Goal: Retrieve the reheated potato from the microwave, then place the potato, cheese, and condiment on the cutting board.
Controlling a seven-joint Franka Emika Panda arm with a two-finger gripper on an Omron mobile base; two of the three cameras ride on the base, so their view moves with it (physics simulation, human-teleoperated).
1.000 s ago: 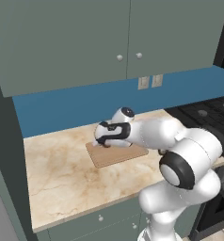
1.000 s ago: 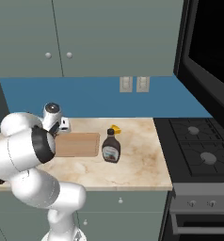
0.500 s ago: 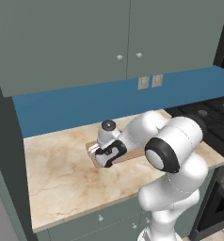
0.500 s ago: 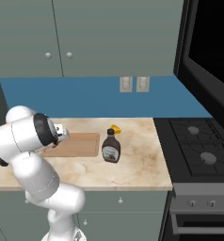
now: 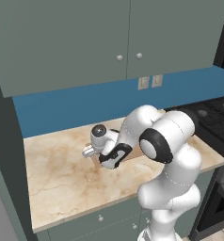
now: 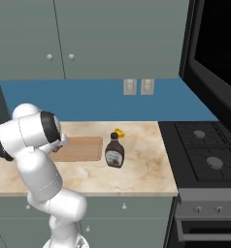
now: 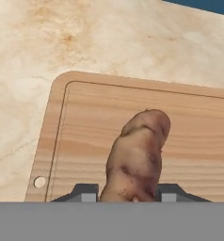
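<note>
The potato sits pinched between the end effector's two dark fingertips, over the cutting board — whether it touches the wood cannot be told. The cutting board lies flat on the marble counter. Just beside its stove-side edge stands the condiment, upright — the cheese lies right behind it, toward the blue wall.
</note>
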